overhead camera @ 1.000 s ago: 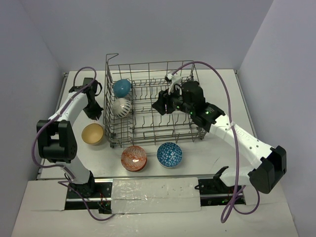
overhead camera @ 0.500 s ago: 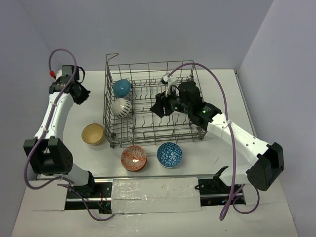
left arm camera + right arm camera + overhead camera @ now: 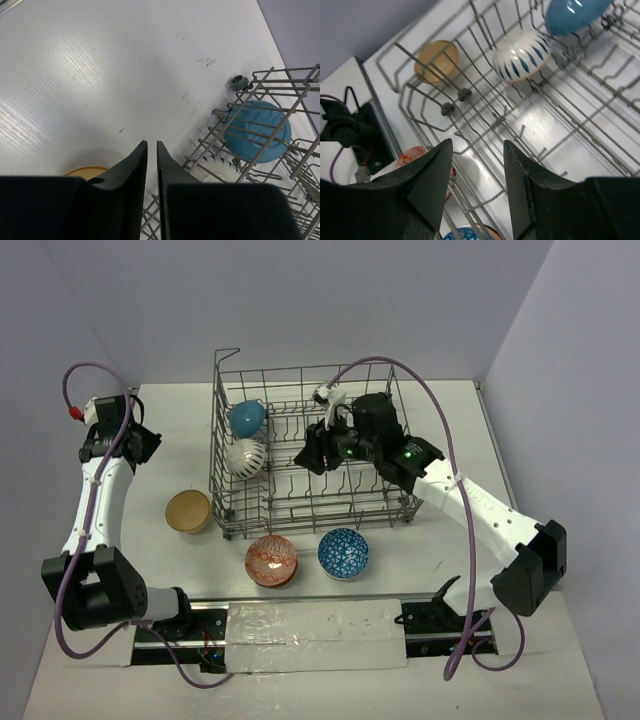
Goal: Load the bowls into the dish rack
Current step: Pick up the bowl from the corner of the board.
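While the red bowl and the blue bowl sit side by side on the table, just near of the dish rack, the yellow bowl is off its near-left corner. The rack's mid-table, with a white-and-blue bowl and a teal bowl on edge at its left end. The right gripper hovers over the rack's middle, jaws about half apart, empty. The left gripper is far left over the table, open just a sliver, holding nothing.

Robot lab booth: plain lilac walls around a white table, taped base rail at its near edge.
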